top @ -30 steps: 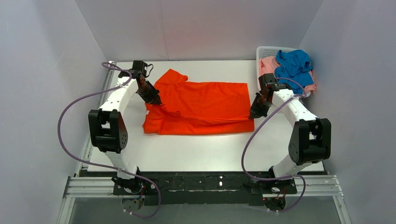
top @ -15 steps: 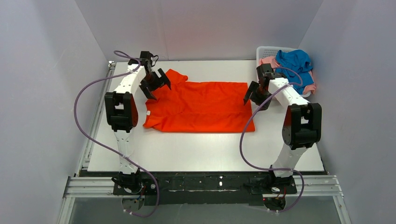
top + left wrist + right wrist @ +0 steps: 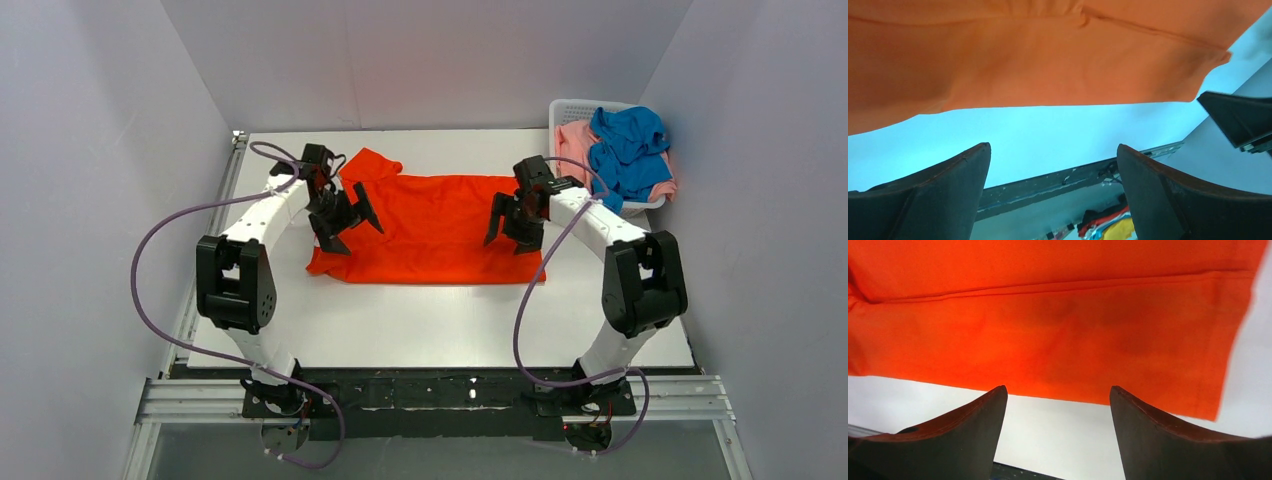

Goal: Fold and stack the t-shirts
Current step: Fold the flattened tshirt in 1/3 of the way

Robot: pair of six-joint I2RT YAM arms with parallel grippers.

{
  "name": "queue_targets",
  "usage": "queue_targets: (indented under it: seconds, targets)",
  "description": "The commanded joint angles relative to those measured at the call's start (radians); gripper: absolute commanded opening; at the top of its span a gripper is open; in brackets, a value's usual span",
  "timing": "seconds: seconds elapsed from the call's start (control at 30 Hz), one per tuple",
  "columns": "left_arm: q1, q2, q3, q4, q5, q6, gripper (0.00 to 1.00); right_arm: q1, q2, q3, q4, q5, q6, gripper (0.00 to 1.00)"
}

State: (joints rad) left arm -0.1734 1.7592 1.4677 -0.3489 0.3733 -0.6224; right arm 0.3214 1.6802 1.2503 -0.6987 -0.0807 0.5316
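The orange-red t-shirt (image 3: 430, 225) lies flat on the white table (image 3: 440, 320), folded lengthwise, with one sleeve sticking out at the back left. My left gripper (image 3: 352, 232) hovers open over its left part, holding nothing. My right gripper (image 3: 510, 238) hovers open over its right end, also empty. The left wrist view has the orange cloth (image 3: 1023, 55) beyond the spread jaws of the left gripper (image 3: 1053, 150). Seen from the right wrist, the shirt's hem (image 3: 1048, 330) lies just past the right gripper (image 3: 1058, 390). A blue t-shirt (image 3: 630, 145) and a pink one (image 3: 573, 140) sit bunched in the basket.
The white slotted basket (image 3: 572, 106) stands at the table's back right corner, close behind the right arm. Grey walls enclose the table on three sides. Bare tabletop stretches from the shirt's near edge to the arm bases.
Both grippers were shut on the shirt's ends a second ago. They have let go, opened wide, and moved inward over the cloth. The shirt now lies flatter.
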Motion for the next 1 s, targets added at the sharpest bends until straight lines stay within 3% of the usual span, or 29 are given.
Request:
queue_targets:
  seconds: [0.0, 0.3, 0.43, 0.8, 0.97]
  targets:
    - [-0.003, 0.018, -0.137, -0.008, 0.095, 0.018, 0.98, 0.013, 0.079, 0.014, 0.106, -0.100, 0.008, 0.83]
    - [0.154, 0.133, -0.180, -0.042, -0.022, 0.020, 0.98, -0.034, 0.150, -0.092, 0.173, -0.103, 0.010, 0.83]
    - [0.208, 0.175, -0.205, -0.073, -0.003, 0.008, 0.98, -0.067, 0.148, -0.147, 0.187, -0.127, 0.007, 0.81]
    - [0.231, 0.120, -0.298, -0.148, -0.105, -0.002, 0.98, -0.075, 0.088, -0.210, 0.202, -0.159, 0.019, 0.81]
    - [0.230, 0.049, -0.402, -0.126, -0.072, -0.047, 0.98, -0.074, 0.013, -0.302, 0.199, -0.163, 0.031, 0.81]
